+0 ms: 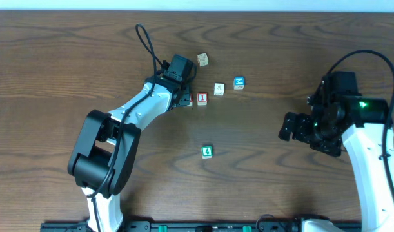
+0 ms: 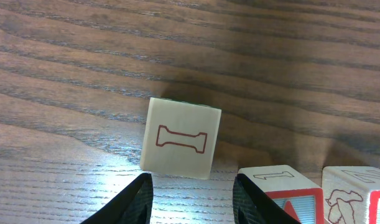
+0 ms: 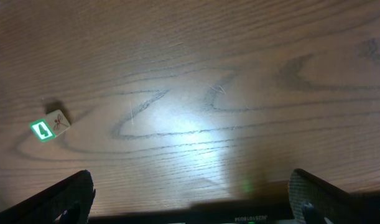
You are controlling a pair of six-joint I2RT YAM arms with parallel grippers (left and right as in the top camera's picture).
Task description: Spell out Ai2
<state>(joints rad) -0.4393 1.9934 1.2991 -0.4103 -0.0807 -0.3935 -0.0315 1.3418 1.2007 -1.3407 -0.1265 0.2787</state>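
Several letter blocks lie at the table's far middle: a red-framed "I" block (image 1: 202,99), a white block (image 1: 218,89), a blue block (image 1: 238,82) and a tan block (image 1: 202,59). My left gripper (image 1: 183,98) is just left of the "I" block, open and empty. In the left wrist view a cream block with a red "I" outline (image 2: 180,138) stands just beyond the open jaws (image 2: 193,202). A red-framed block (image 2: 280,186) touches the right finger's outer side. My right gripper (image 1: 296,127) is open and empty at the far right (image 3: 193,205).
A green block (image 1: 207,151) lies alone nearer the front, also at the left of the right wrist view (image 3: 50,124). A third block (image 2: 357,193) shows at the left wrist view's right edge. The dark wood table (image 1: 280,51) runs to a black rail at the front.
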